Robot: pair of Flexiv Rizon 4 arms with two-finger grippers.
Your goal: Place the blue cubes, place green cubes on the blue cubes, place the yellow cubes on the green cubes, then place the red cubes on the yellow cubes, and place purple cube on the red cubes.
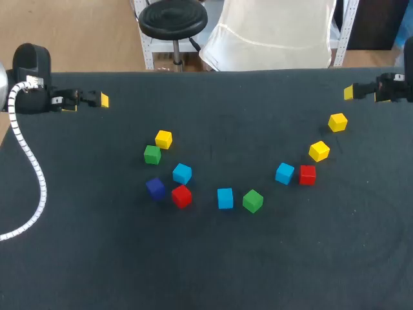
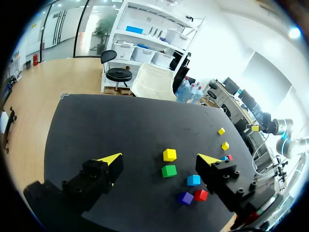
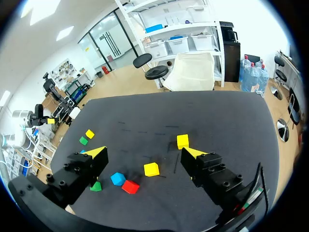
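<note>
Cubes lie scattered in an arc on the black table (image 1: 213, 258). On the left are a yellow cube (image 1: 163, 139), a green cube (image 1: 151, 154), a blue cube (image 1: 182, 173), the purple cube (image 1: 155, 188) and a red cube (image 1: 181, 196). In the middle sit a blue cube (image 1: 224, 198) and a green cube (image 1: 253, 201). To the right are a blue cube (image 1: 284, 173), a red cube (image 1: 307, 174) and two yellow cubes (image 1: 319, 150) (image 1: 337, 121). My left gripper (image 1: 100, 100) (image 2: 159, 158) hangs open at the far left, empty. My right gripper (image 1: 349, 92) (image 3: 144, 152) hangs open at the far right, empty.
No cube is stacked on another. The left wrist view has the yellow cube (image 2: 169, 154) and the green cube (image 2: 169, 170) ahead between its fingers. Ahead of the fingers in the right wrist view are two yellow cubes (image 3: 182, 141) (image 3: 151, 169).
</note>
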